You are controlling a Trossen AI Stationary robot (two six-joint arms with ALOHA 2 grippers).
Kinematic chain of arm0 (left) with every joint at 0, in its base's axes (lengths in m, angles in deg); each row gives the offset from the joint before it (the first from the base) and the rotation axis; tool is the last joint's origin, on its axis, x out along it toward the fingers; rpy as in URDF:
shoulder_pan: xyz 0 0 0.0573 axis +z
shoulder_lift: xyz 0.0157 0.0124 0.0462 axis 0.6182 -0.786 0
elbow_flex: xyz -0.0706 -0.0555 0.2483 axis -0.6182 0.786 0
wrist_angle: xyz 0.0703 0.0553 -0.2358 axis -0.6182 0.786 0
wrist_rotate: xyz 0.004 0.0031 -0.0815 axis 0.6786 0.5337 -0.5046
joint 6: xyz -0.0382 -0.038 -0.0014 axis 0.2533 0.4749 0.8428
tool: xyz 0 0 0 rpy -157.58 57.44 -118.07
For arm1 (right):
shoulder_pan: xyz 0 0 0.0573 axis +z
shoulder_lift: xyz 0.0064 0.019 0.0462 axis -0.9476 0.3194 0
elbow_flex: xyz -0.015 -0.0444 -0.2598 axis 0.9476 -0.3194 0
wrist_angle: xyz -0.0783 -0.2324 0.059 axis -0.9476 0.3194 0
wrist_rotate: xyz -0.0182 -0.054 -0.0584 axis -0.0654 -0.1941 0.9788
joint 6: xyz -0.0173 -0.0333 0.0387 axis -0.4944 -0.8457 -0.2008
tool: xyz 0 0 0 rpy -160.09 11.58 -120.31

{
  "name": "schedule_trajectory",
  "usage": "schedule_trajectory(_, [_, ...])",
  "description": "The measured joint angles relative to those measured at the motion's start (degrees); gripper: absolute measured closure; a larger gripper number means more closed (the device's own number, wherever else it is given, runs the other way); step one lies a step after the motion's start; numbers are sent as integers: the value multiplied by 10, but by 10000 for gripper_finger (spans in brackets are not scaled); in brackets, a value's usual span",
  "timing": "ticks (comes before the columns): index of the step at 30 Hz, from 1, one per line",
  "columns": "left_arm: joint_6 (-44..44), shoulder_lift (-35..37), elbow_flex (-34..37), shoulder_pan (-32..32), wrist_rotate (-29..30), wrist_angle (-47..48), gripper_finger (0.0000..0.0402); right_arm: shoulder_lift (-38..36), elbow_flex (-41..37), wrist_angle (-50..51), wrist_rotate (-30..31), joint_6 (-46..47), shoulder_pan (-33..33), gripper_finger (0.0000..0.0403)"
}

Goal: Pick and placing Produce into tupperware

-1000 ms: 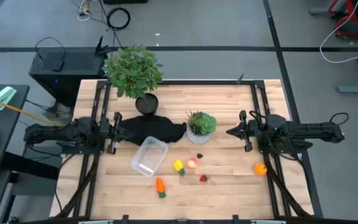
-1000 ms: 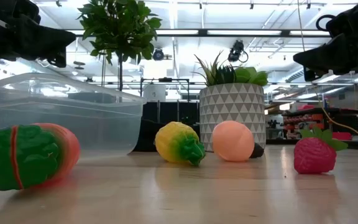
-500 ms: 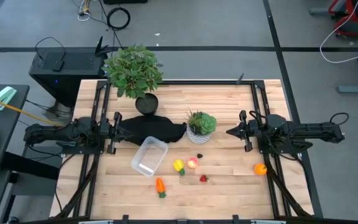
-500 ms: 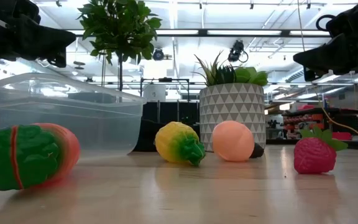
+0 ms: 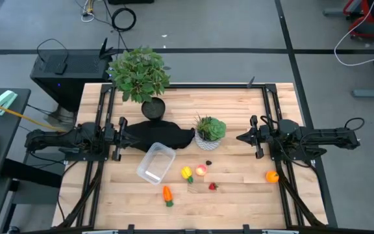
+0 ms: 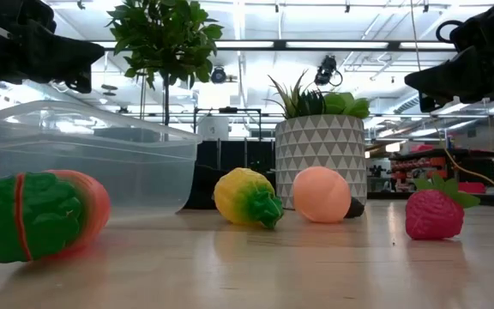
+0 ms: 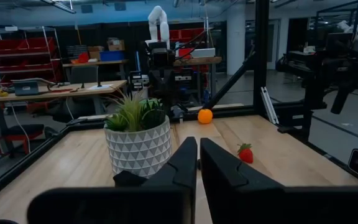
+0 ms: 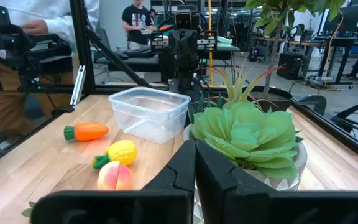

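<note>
The clear tupperware (image 5: pixel 156 163) sits empty on its base left of the table's middle, also seen in the right wrist view (image 8: pixel 150 113). Beside it lie the carrot (image 5: pixel 167 194), the yellow piece with green stem (image 5: pixel 186 173), the pink-red fruit (image 5: pixel 201 170) and the strawberry (image 5: pixel 212 186). The round orange (image 5: pixel 272 176) rests near the table's right edge. My left gripper (image 5: pixel 127 137) hovers shut at the table's left side, my right gripper (image 5: pixel 240 137) shut at the right; both point toward the middle and touch nothing.
A tall leafy plant in a dark pot (image 5: pixel 141 78) stands at the far left. A small succulent in a white patterned pot (image 5: pixel 209 133) stands mid-table beside a black cloth (image 5: pixel 164 136). Bare wood lies along the near edge. People stand beyond the table.
</note>
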Motion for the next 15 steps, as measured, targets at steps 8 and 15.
schedule_trajectory(8, [0,0,0,0,0,0,366,0,0,0,0,0,0,385])
schedule_trajectory(15, [0,0,0,0,0,0,375,0,0,0,0,0,0,385])
